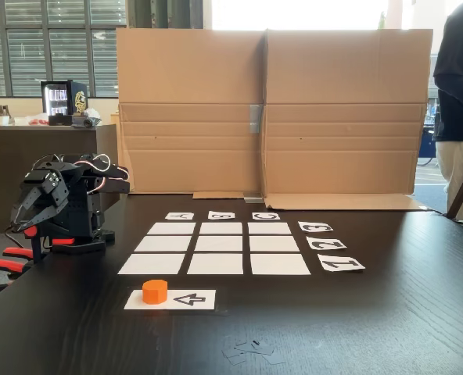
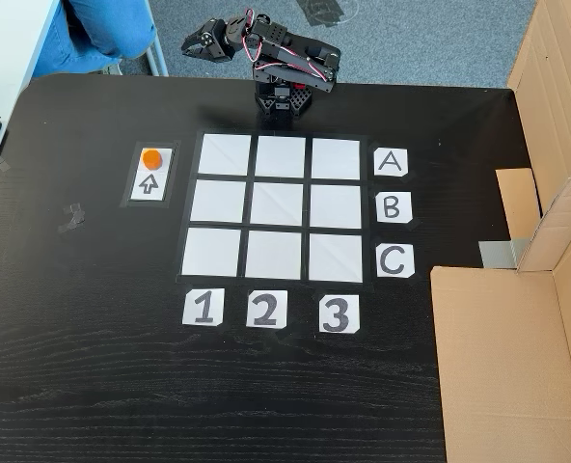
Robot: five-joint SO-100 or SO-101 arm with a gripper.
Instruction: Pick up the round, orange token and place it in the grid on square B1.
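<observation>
In a fixed view taken low across the dark tabletop point(image 1: 388, 328), the token point(image 1: 156, 291) sits at the left end of the arrow strip point(image 1: 171, 299), in the lower left-centre of the frame, just in front of the grid point(image 1: 216, 248). The grid lies mid-frame, with lettered cards along its far edge and numbered cards down its right side. Square B1 point(image 1: 215, 264) is the middle rectangle of the nearest row, close behind the strip and bare. The folded arm point(image 1: 63, 205) stands at the left edge of the frame, clamped to the tabletop's rim by orange-handled clamps point(image 1: 5, 262). Its tool point(image 1: 26, 215) hangs off the tabletop's left side, touching nothing; how far apart its jaws are cannot be told here. A cardboard wall point(image 1: 270, 109) closes the far side, and open tabletop runs across the foreground and right.

In the fixed view from above, the token point(image 2: 151, 158) rests at the upper end of the arrow strip point(image 2: 151, 175), left of the grid point(image 2: 281, 205), well apart from the arm point(image 2: 285, 68) at the top centre. Square B1 point(image 2: 218, 202) is the middle rectangle of the left column, level with card B point(image 2: 392, 205) and above card 1 point(image 2: 203, 309). The tool point(image 2: 191, 42) reaches past the tabletop's point(image 2: 93, 367) top edge over the carpet, empty; its spread cannot be judged. Bare dark surface fills the lower left; the cardboard point(image 2: 503, 367) covers the lower right corner.
</observation>
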